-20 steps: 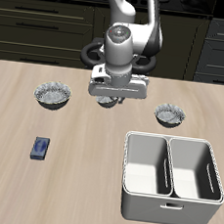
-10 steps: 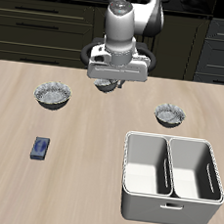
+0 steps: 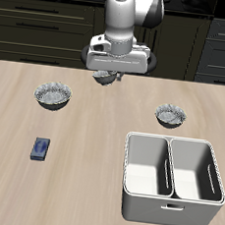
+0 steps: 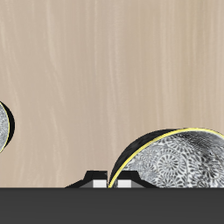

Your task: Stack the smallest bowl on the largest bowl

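Lifting smallest bowl (image 3: 106, 79) higher, rearward

Even bright rendered light, soft shadows, sharp, no glare

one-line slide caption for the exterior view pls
Franka gripper lifts the smallest bowl above the table, between two speckled bowls; white bin and blue object nearer the front.

Tool (image 3: 107, 79) with smallest bowl (image 3: 107, 80) aloft, well apart from largest bowl (image 3: 53, 96).
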